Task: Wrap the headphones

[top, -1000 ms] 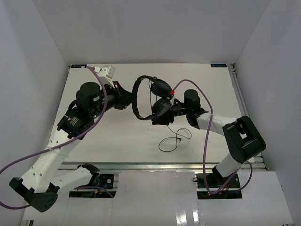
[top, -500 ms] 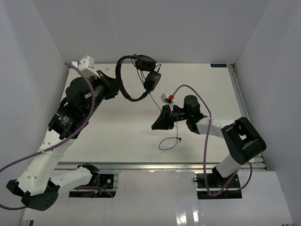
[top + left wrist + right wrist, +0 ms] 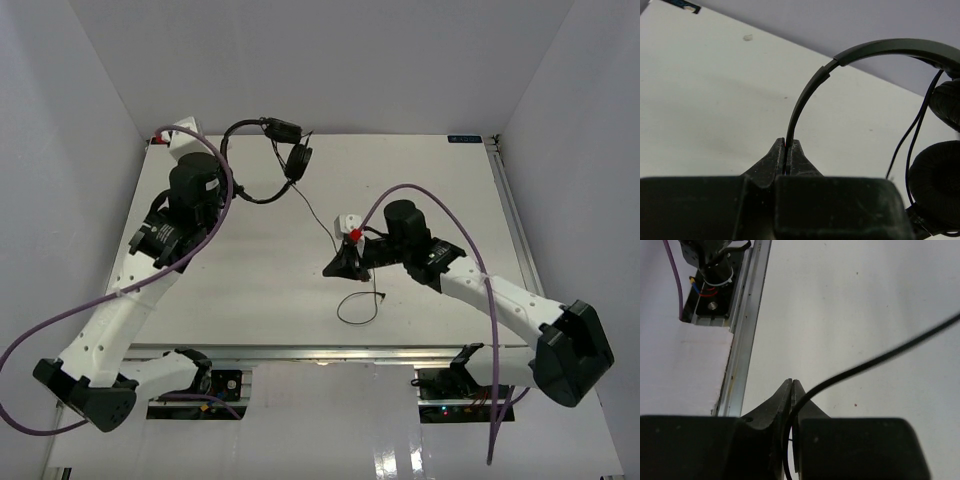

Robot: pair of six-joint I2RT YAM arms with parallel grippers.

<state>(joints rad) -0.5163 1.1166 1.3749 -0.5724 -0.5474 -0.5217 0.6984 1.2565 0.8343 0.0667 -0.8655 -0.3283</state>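
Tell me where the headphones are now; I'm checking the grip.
Top view: the headphones hang above the table, far left, headband pinched by the left gripper; their cord runs to the right gripper mid-table.

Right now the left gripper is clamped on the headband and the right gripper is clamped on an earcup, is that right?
Not quite. The right gripper is shut on the thin black cord, not on an earcup; the right wrist view shows the cord running out from between its fingers. The left gripper is indeed clamped on the headband.
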